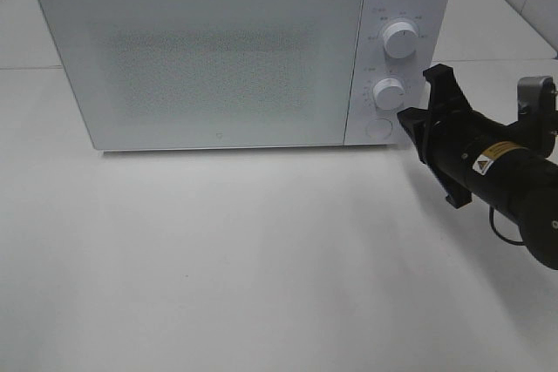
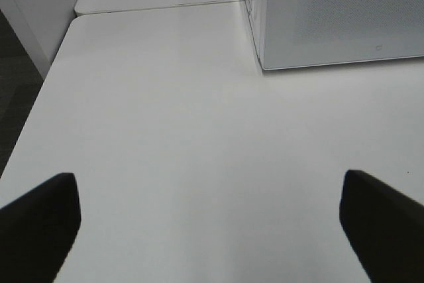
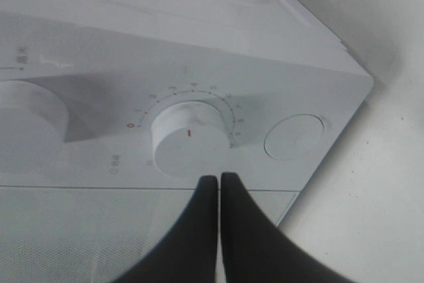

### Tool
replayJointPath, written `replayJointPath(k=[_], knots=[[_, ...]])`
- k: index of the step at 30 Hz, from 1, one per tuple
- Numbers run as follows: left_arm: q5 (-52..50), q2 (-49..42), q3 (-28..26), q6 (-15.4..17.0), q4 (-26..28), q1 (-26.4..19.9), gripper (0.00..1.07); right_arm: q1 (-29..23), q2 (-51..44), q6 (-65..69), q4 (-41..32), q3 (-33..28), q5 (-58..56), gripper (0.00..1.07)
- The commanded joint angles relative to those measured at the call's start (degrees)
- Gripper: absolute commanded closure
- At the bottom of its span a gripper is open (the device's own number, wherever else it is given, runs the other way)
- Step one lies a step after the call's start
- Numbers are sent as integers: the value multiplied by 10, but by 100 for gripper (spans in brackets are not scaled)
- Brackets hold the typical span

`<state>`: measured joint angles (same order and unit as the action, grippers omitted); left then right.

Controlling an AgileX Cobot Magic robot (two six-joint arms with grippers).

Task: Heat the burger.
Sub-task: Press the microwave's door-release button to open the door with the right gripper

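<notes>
White microwave (image 1: 209, 58) at worktop's far edge; right gripper (image 3: 218, 177), fingers (image 3: 199, 230) pressed together, faces its lower knob (image 3: 189, 138), which closed fingers could graze without turning.

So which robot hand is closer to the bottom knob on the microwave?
Right. The right gripper is shut, close up to the lower knob. The left gripper is open over the table, at the other end of the microwave.
</notes>
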<state>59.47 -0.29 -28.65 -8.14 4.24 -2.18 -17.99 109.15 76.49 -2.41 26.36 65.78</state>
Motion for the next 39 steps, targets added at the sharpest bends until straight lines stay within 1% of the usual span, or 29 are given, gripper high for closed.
replayJointPath(k=[1,8,10,16,22,37,39], knots=[[-2,-10,1,1,0,-2,6,-9,22,26,-10,26,-22,107],[-2,-10,1,1,0,-2,6,-9,48,43,-19,62,-52,107],[-2,-10,1,1,0,-2,6,-9,60,58,-21,84,-83,107],[-2,-10,1,1,0,-2,6,-9,83,75,-49,104,-98,107],[-2,-10,1,1,0,-2,6,-9,103,84,-48,131,-113,107],[-2,-10,1,1,0,-2,6,-9,124,75,-48,164,-121,107],[-2,-10,1,1,0,-2,6,-9,124,62,-48,176,-95,107]])
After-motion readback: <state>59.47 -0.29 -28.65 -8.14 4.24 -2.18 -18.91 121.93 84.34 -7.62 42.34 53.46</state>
